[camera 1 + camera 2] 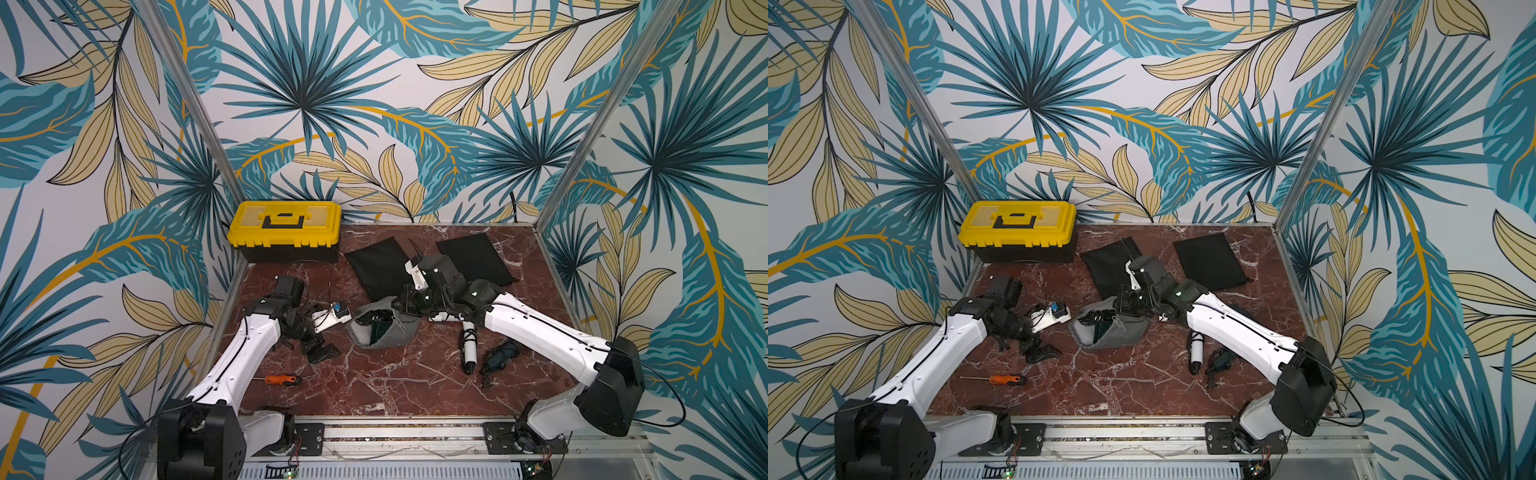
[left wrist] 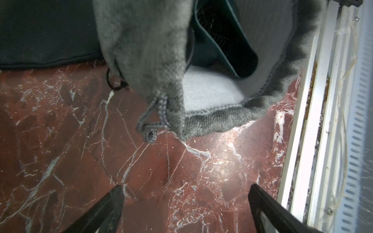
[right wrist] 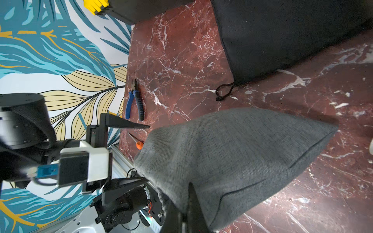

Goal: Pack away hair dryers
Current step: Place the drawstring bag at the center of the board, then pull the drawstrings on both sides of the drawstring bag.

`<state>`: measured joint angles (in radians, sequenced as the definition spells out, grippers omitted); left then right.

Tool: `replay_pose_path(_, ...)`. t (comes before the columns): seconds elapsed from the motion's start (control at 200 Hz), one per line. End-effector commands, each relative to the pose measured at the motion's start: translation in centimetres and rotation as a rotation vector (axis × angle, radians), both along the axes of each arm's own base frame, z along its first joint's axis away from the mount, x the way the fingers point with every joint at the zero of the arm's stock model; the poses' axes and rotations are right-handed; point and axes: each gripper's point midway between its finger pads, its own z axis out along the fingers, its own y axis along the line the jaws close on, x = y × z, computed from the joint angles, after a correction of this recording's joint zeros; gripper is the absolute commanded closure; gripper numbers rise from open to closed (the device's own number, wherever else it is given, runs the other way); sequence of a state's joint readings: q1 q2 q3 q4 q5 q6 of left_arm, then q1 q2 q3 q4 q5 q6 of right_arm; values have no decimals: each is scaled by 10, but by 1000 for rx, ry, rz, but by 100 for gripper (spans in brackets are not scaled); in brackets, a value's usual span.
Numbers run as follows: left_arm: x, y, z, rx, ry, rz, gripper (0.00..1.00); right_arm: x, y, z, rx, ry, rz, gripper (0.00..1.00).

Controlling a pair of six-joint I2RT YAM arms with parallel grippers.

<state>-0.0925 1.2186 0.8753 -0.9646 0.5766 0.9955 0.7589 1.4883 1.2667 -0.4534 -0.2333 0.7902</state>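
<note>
A grey pouch (image 1: 384,334) lies mid-table with its mouth facing my left arm. A dark teal hair dryer (image 2: 222,42) and its black cord sit inside it, and it also shows in a top view (image 1: 1100,330). My right gripper (image 3: 188,193) is shut on the grey pouch's (image 3: 232,153) upper rim and holds that rim up. My left gripper (image 2: 186,187) stands open just short of the mouth, over bare marble, with nothing between its fingers. A white hair dryer (image 1: 469,349) and another dark teal hair dryer (image 1: 500,355) lie under my right arm.
A yellow toolbox (image 1: 286,230) stands at the back left. Two flat black pouches (image 1: 376,266) (image 1: 473,257) lie behind the grey one. An orange screwdriver (image 1: 282,380) lies front left, and blue pliers (image 3: 134,100) lie near my left arm. A metal rail (image 2: 323,121) runs along the front edge.
</note>
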Motion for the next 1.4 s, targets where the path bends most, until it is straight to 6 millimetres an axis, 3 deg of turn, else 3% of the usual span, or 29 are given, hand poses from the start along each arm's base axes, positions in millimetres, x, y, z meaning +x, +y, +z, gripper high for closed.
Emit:
replay_pose_path(0.0,22,-4,1,-35,-68,1,4,-4,-4,6,27,-5,-3,100)
replay_pose_path(0.29,61,-16,16,-110,-158,51,4,-12,-2,0,45,18,40,100)
replay_pose_path(0.496,75,-25,4,-108,-143,22,5,-15,1,-6,49,40,65,100)
replay_pose_path(0.671,74,-39,-9,-98,-128,-22,9,-14,5,0,87,40,74,100)
replay_pose_path(0.791,78,-46,-7,-105,-172,-20,14,-15,6,1,95,43,79,100)
replay_pose_path(1.051,83,-53,0,-126,-185,-13,44,-18,8,0,107,54,94,100)
replay_pose_path(1.392,69,-61,-5,-162,-145,-32,46,-21,9,4,132,46,109,100)
